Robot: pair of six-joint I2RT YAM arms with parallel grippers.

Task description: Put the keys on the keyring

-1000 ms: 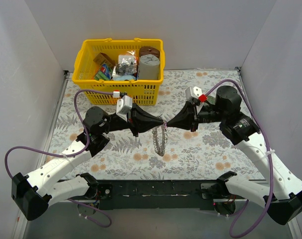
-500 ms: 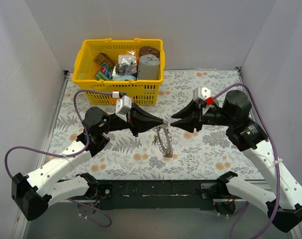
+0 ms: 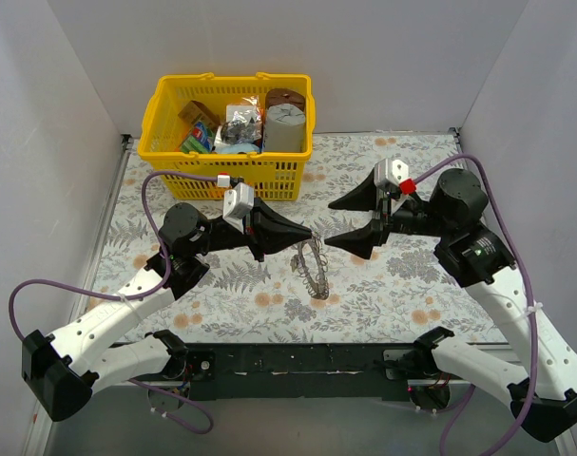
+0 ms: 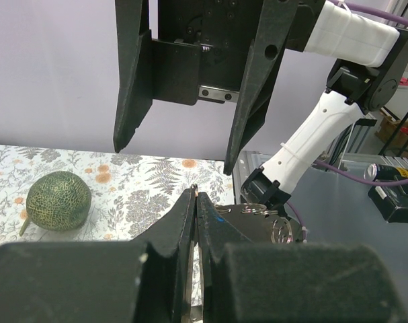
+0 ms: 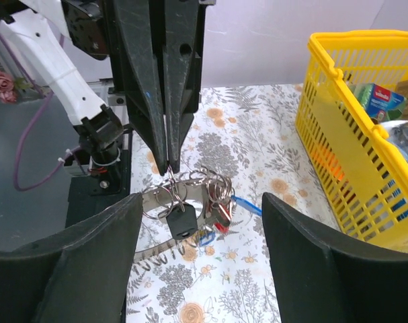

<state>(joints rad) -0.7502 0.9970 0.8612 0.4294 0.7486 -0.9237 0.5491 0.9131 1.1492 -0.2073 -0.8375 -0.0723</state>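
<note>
The keyring (image 3: 313, 270), a large flat silver ring with a toothed rim, hangs on edge from my left gripper (image 3: 310, 236), which is shut on its top. In the right wrist view the keyring (image 5: 150, 249) carries several small split rings and keys: a black-headed one (image 5: 181, 223), a red one (image 5: 221, 227) and a blue one (image 5: 206, 239). My right gripper (image 3: 337, 222) stands open just right of the ring, touching nothing. The left wrist view shows only a sliver of metal between the left fingertips (image 4: 189, 199).
A yellow basket (image 3: 174, 150) full of packets and tins stands at the back left, its wall (image 5: 338, 134) to the right gripper's back left. A round green lump (image 4: 58, 200) lies on the floral cloth beyond the grippers.
My right gripper has opened wide and risen a little. The keyring has swung a little and now hangs from the left gripper alone.
</note>
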